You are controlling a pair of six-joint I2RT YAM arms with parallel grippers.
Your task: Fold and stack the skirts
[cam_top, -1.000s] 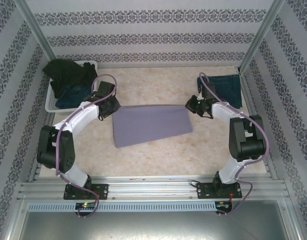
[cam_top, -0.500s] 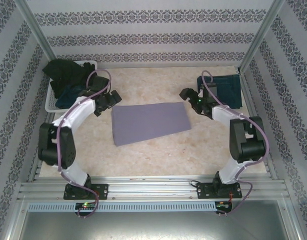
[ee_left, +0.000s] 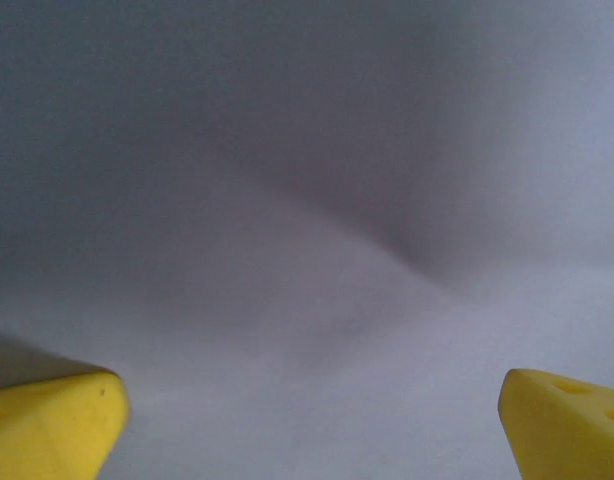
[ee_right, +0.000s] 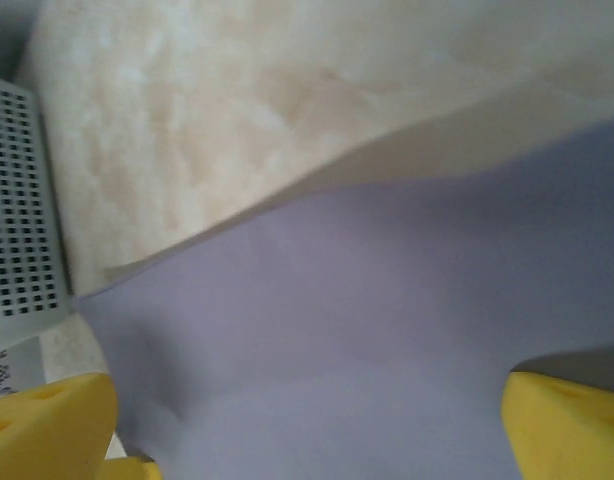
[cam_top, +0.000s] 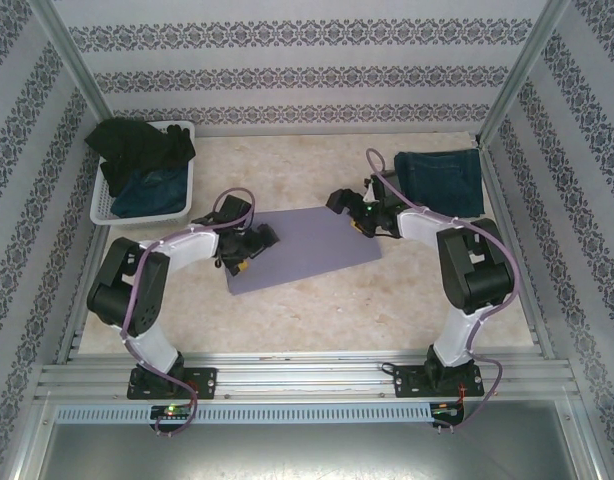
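Observation:
The pale lavender-grey skirt lies flat in the middle of the table. My left gripper hangs low over its left part, open, with lavender cloth spanning the gap between the yellow fingertips. My right gripper is over the skirt's far right corner, also open, the skirt below its fingertips and its far edge visible. A folded dark denim skirt rests at the back right. A black skirt and another denim skirt sit in the basket.
The white lattice basket stands at the back left; its wall appears at the left of the right wrist view. Bare marbled tabletop lies in front of the skirt. Patterned walls close in the table on three sides.
Both arms have swung inward from the skirt's sides to over the cloth, and both grippers have gone from shut to open. The skirt lies where it was.

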